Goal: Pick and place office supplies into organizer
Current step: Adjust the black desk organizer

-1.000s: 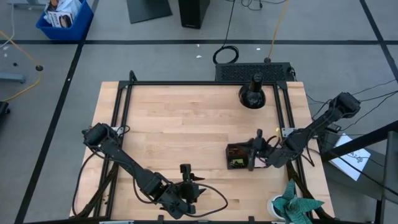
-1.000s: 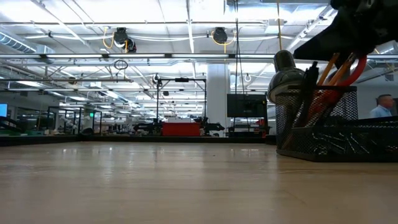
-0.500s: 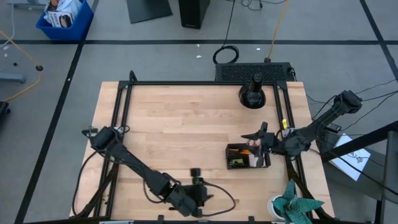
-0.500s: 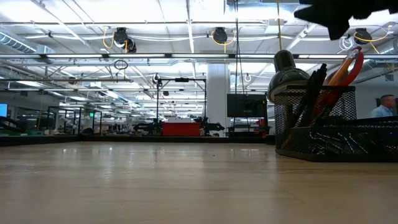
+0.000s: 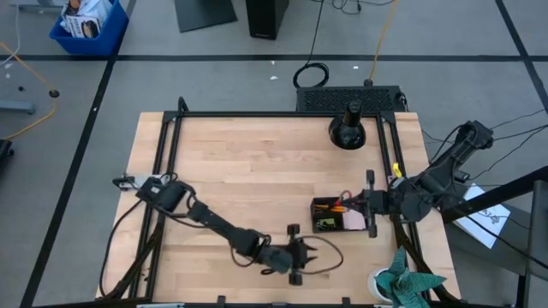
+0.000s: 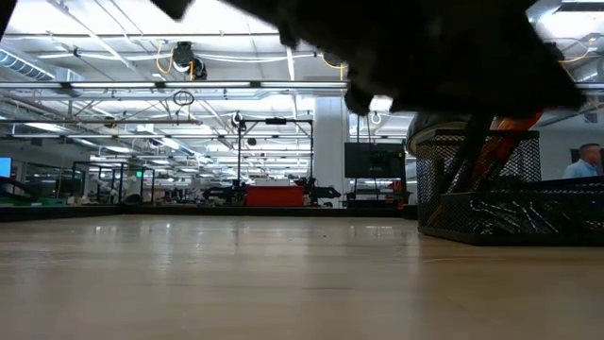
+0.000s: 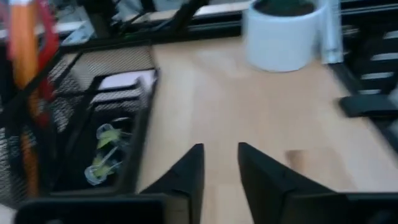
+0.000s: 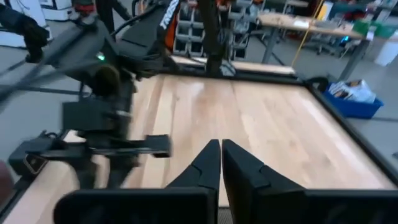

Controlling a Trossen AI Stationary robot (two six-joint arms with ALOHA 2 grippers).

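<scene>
Office supplies already stood in the small black wire-mesh organizer (image 5: 341, 215), which sat on the wooden bench (image 5: 248, 171) directly in front of the right end effector (image 5: 371, 215), whose fingers were pressed shut on nothing. The left end effector (image 5: 295, 265) hovered low, short of the organizer, fingers slightly parted and empty. No loose supply was visible on the bench, so the sensible move was probably to pull both arms clear without knocking the mesh walls or the upright handles. The left wrist view showed small yellowish clips (image 7: 102, 155) in the tray's low compartment and a white cup (image 7: 283, 34) beyond; the low view showed black pens (image 6: 462, 161) and orange pencils (image 6: 514, 127) leaning in the taller section.
</scene>
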